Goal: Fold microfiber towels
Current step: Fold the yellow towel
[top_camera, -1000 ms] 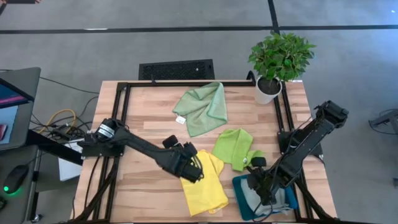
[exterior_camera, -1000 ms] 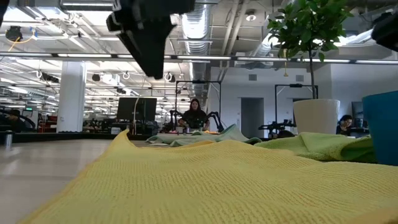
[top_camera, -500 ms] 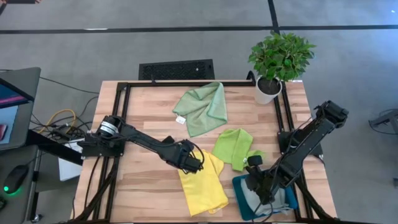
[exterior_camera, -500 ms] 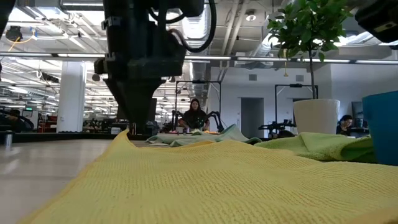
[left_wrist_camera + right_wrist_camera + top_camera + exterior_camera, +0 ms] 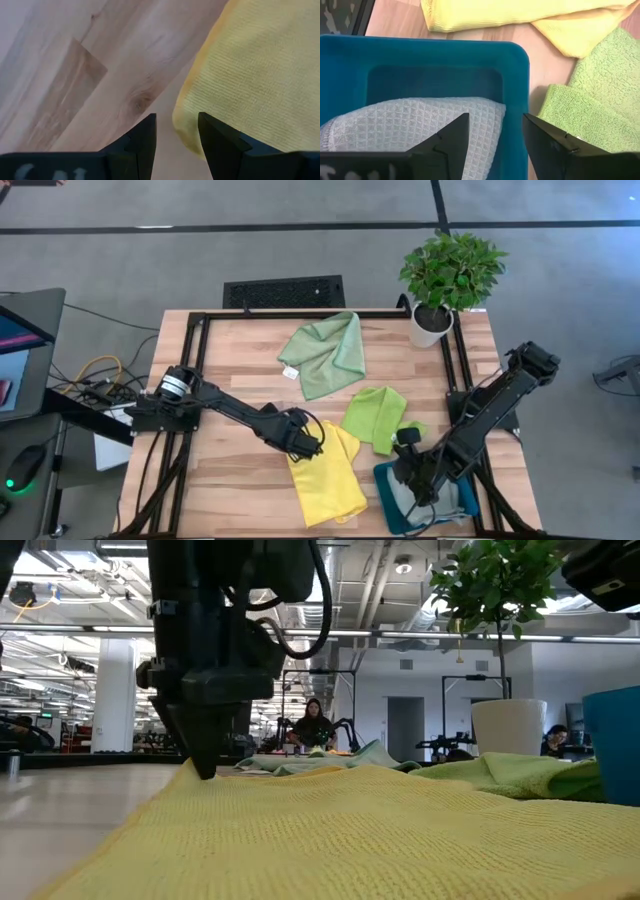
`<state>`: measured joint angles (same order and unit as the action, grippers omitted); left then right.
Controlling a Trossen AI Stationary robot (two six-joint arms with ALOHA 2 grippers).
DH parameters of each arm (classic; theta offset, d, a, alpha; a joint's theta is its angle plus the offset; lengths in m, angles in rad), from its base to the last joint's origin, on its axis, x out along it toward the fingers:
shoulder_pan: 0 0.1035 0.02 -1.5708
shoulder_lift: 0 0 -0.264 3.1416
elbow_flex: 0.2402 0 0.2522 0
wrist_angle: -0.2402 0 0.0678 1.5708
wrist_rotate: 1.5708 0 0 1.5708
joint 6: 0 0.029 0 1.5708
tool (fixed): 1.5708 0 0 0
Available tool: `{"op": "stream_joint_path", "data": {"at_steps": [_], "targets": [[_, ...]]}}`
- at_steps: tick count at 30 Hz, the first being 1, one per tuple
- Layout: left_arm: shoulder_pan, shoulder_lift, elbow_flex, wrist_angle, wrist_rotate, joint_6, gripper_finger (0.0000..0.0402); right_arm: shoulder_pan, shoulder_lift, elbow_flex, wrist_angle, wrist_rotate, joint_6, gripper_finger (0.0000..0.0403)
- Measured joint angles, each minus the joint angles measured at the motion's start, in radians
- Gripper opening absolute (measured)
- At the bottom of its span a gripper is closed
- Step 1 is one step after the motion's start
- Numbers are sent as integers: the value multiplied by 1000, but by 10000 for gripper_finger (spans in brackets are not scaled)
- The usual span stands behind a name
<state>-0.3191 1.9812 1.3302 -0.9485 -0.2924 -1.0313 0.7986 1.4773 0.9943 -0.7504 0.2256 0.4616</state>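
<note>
The bright yellow towel [image 5: 328, 480] lies flat at the table's near middle. My left gripper [image 5: 307, 443] is down at the towel's far left corner [image 5: 183, 125], open, one finger on the wood side and one over the cloth. The lime green towel [image 5: 378, 418] lies bunched to the right. The sage green towel [image 5: 325, 352] lies at the far middle. The grey-blue towel [image 5: 415, 125] lies in the teal tray [image 5: 388, 480]. My right gripper [image 5: 495, 142] hovers open above it. My left gripper points down at the yellow towel's far left corner [image 5: 183, 125], which lies between its open fingers. One fingertip [image 5: 215, 130] stands over the cloth's edge. I cannot tell whether it touches the cloth. The towel lies flat on the table.
A potted plant [image 5: 432, 320] stands at the far right corner. A black frame rail [image 5: 300, 313] runs along the table's far edge and sides. Bare wood [image 5: 235, 360] lies at the far left.
My left gripper has come down from above the yellow towel to table height at the towel's far left corner, shifting slightly toward the table's left edge. The towel has not moved.
</note>
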Motion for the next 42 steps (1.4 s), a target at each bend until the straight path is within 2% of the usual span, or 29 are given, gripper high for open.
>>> {"op": "stream_joint_path", "data": {"at_steps": [5,8,12,15,20,22,27,31,35,38,42], "targets": [[0,0,-3,34,-3,62,139,-15,0,0,-1,0,0,205],[-1,0,-3,35,32,113,139,-24,0,0,-2,0,0,205],[-3,0,-3,35,37,106,131,-43,0,0,-2,0,0,205],[-3,0,-3,33,72,117,100,-58,0,0,-2,0,-6,205],[-3,0,-3,27,74,153,16,-94,0,0,3,17,-85,205],[-6,0,-3,8,65,160,8,-117,0,-1,12,35,-139,205],[-6,-6,16,-123,20,171,2,-207,0,-1,127,70,-316,205],[-9,-8,113,-311,-65,176,1,-306,0,-1,284,75,-440,205],[-26,-8,227,-487,-148,203,1,-406,0,-1,375,61,-470,205],[-45,-9,306,-611,-201,213,1,-477,0,-1,377,13,-450,205],[-72,-17,371,-620,-248,299,0,-554,39,-3,398,-87,-464,205]]}}
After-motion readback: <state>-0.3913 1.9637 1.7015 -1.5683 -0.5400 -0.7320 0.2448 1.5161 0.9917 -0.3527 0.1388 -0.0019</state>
